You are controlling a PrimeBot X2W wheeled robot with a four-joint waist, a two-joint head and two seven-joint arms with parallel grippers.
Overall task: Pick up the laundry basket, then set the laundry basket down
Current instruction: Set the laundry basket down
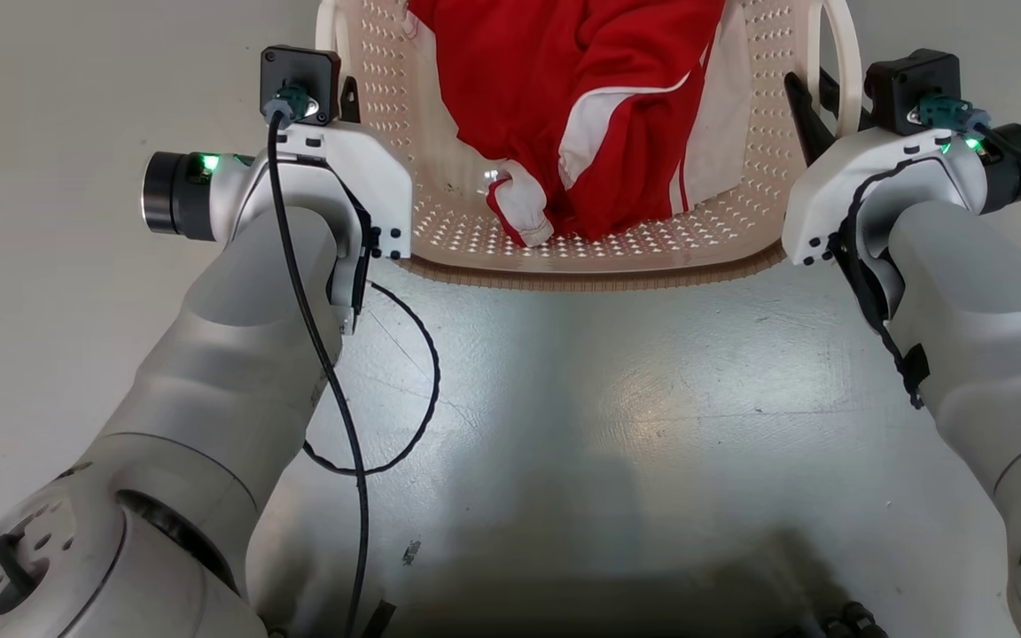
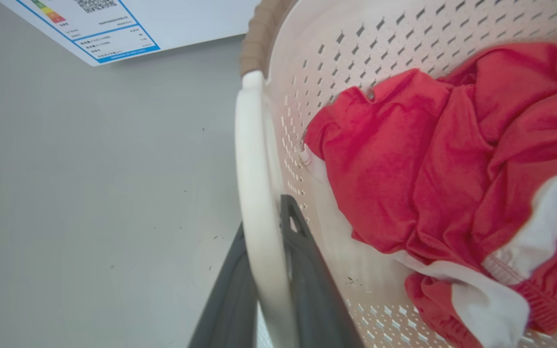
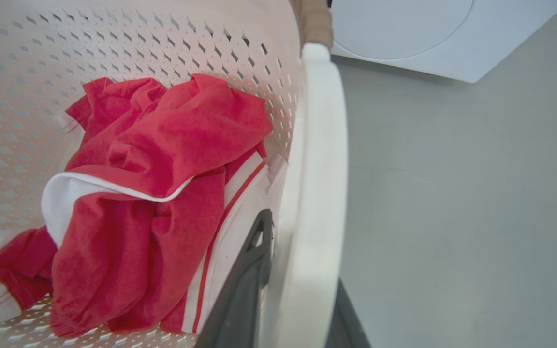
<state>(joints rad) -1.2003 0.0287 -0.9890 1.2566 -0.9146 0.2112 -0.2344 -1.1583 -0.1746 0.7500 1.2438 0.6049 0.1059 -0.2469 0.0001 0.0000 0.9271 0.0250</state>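
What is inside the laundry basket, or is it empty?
Not empty. The laundry basket holds a crumpled red and white garment, which leaves part of the perforated bottom bare.

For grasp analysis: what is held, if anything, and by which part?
Cream-white perforated plastic laundry basket, white side handles: left end effector grips one, right end effector the other.

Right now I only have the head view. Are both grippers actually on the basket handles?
Observer: Left wrist view: the left gripper has one finger against each side of the left handle.
Operator: Right?
Observer: Same. The right gripper straddles the right handle, one finger inside the laundry basket, one outside.
Operator: Anything beyond the basket?
Observer: A white appliance with a round door, past the basket's far end.
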